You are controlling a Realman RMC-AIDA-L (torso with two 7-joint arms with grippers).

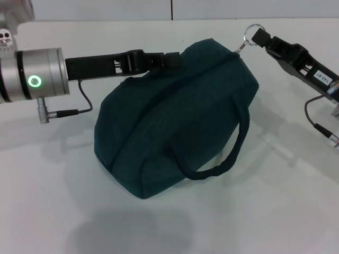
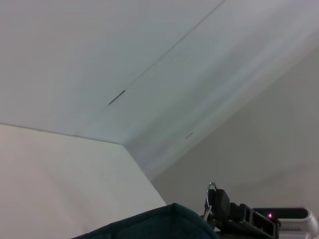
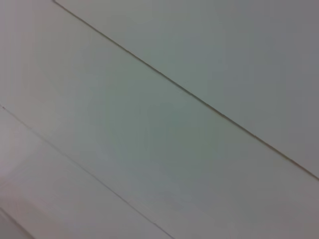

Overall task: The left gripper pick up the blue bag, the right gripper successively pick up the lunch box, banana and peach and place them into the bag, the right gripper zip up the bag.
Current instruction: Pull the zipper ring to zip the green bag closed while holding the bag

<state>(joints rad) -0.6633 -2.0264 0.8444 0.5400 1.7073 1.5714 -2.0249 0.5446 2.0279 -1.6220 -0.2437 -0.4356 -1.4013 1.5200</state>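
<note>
The blue bag (image 1: 175,121) hangs tilted above the white table (image 1: 53,211), one loop handle (image 1: 235,151) dangling at its front. My left gripper (image 1: 170,59) reaches in from the left and is shut on the bag's upper edge. From the right, my right gripper (image 1: 258,37) is shut on the metal zipper ring pull (image 1: 251,29) at the bag's top right corner. In the left wrist view the bag's top (image 2: 159,225) shows, with the right gripper (image 2: 219,200) on the ring pull (image 2: 212,188). The lunch box, banana and peach are out of view.
The bag's shadow lies on the table below it. A pale wall (image 1: 175,8) with panel seams stands behind the table. The right wrist view shows only pale panelled surface (image 3: 159,119). Cables hang from both arms.
</note>
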